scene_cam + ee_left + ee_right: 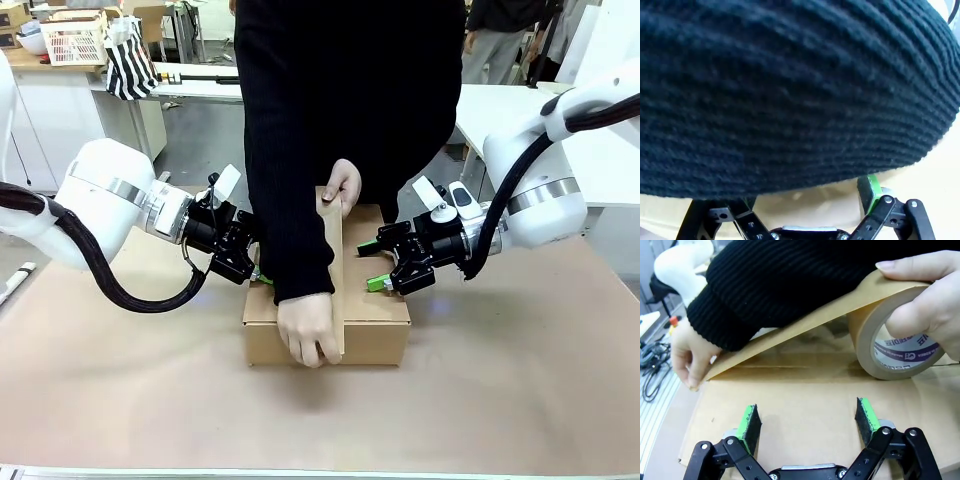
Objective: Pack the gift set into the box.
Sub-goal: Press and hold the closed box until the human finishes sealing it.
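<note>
Table: we saw a broad tabletop covered in plain brown paper (520, 380), with the carton at its centre.

Person: a person in a black ribbed knit sleeve (290, 200) leaned over the table from twelve o'clock, both hands on the carton.

Box: the plain brown corrugated cardboard box (375, 325) sat shallow and rectangular with its top flaps folded shut; in the right wrist view its top (805, 415) lay just beyond the green pads.

Gift set: we could not see it; we judged it already inside the closed carton.

Left arm: the left gripper (245, 262) stood at the box's nine o'clock side. Its jaws stood wide apart.

Right arm: the right gripper (385, 268) stood at the box's three o'clock side, jaws wide apart and holding nothing, green pads (751, 421) just over the lid.

Tape: a roll of tan packing tape with a white printed core (897, 347) was held in the person's hand (935, 300) at the box's far edge. A strip (335, 270) ran from there across the lid to the person's other hand (310, 332), which pinned its end at six o'clock.

Step in hand: we judged packing done and the lid seam being sealed.

Next move: we judged both arms should steady the carton from either side while the strip was pressed flat and cut.
</note>
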Controlling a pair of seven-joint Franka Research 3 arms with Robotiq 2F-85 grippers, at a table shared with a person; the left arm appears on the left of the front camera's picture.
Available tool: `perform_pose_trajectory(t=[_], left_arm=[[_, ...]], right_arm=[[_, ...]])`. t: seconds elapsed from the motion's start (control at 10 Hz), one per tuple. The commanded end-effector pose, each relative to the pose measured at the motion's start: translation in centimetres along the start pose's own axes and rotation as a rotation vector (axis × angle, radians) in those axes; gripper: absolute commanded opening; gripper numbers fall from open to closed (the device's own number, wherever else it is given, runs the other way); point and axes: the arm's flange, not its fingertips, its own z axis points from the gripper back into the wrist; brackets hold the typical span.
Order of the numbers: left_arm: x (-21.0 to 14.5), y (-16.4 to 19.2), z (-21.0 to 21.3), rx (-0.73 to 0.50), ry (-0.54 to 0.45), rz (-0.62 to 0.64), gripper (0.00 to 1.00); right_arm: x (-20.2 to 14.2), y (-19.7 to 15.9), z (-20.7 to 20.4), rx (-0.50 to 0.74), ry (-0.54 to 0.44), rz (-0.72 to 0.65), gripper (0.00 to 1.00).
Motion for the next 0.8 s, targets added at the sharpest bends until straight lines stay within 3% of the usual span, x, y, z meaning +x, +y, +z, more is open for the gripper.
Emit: perform_pose_trajectory(t=[0.0,0.7], left_arm=[[-0.32,-0.11,-0.04,-0.003,0.003,0.009,1.0],[-0.32,-0.11,-0.04,-0.003,0.003,0.009,1.0]], right_arm=[[-0.11,0.06,0.01,0.0,0.001,0.01,1.0],[-0.11,0.06,0.01,0.0,0.001,0.01,1.0]])
